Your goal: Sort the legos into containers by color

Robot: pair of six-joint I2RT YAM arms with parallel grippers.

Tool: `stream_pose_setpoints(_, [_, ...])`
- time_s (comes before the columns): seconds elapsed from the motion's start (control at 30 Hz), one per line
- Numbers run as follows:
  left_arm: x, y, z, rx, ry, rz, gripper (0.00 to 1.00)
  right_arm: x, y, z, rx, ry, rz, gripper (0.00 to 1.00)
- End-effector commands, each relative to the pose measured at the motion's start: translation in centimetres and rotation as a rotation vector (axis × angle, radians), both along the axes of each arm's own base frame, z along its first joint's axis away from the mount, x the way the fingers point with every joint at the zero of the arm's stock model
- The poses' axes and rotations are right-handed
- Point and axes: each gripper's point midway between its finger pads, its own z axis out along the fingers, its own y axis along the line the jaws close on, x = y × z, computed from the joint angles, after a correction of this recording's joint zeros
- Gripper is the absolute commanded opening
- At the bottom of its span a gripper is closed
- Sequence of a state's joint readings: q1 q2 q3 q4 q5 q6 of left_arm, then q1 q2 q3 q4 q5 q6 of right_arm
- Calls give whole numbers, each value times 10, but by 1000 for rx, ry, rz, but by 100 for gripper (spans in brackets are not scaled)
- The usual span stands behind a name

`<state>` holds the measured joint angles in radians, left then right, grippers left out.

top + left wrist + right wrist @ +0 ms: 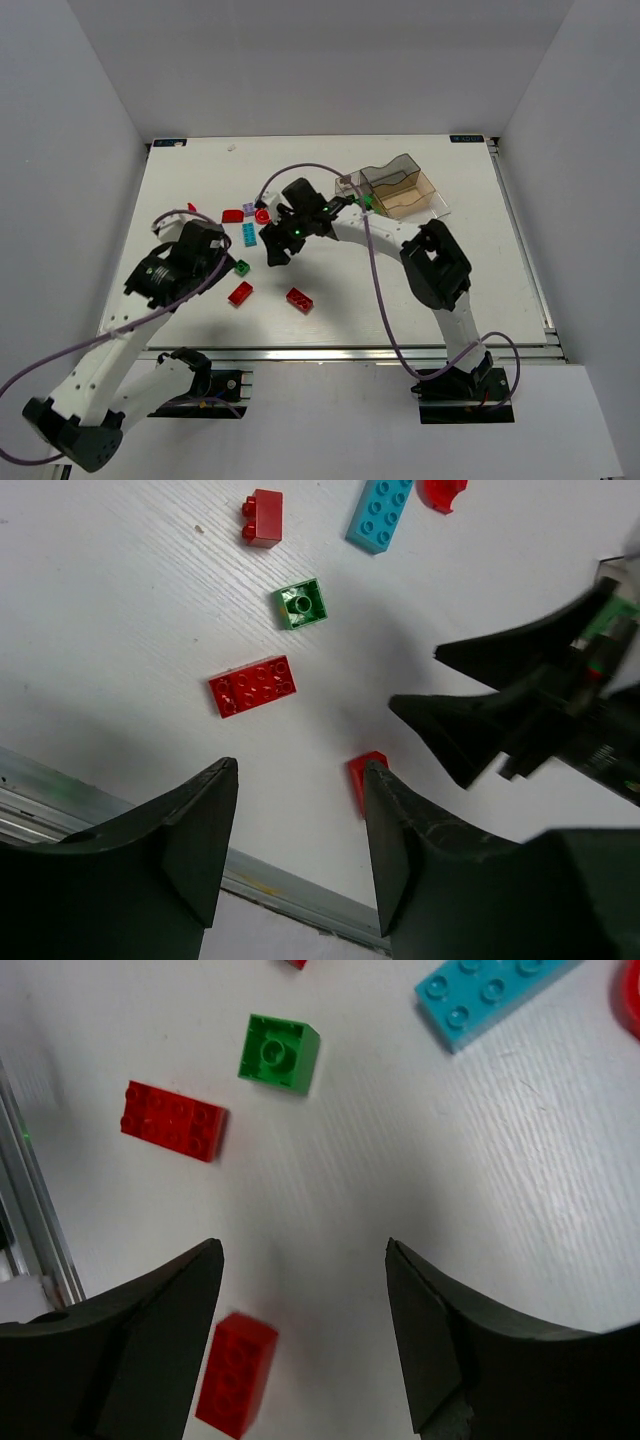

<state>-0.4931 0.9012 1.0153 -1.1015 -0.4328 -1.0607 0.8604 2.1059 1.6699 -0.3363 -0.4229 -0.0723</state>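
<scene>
Left tool (pixel 300 770) open, right tool (pixel 302 1248) open, red lego (pixel 252 686) near table edge (pixel 280 890)

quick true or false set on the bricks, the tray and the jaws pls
1. The green brick lies on the table. True.
2. The cyan brick is in the tray. False: it lies on the table, left of the tray.
3. The right jaws hold a brick. False: they are open and empty.
4. A red brick lies close to the green brick. True.
</scene>
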Motion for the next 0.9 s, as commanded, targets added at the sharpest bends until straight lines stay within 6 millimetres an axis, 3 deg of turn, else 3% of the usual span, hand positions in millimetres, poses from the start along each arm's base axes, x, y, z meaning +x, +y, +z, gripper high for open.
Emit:
stream_pose_setpoints(0.0, [-20, 17, 14, -34, -39, 88, 63, 5, 33, 16, 57, -25, -27, 72])
stream_pose_setpoints(0.1, [-29, 21, 18, -58, -44, 110, 64, 3, 50, 5, 49, -38, -16, 73])
stream_pose_setpoints(0.2, [-35, 23, 20, -69, -40, 114, 65, 1, 63, -3, 43, -54, -11, 89])
stream_pose_setpoints(0.47, [-46, 31, 29, -64, -48, 123, 66, 0, 84, -32, 2, -108, -33, 89])
stream_pose_setpoints(0.67, [-53, 34, 32, -71, -50, 124, 66, 5, 101, -39, 5, -147, -77, 89])
stream_pose_setpoints(0.87, [-59, 38, 32, -74, -50, 137, 66, 7, 105, -53, -17, -177, -117, 88])
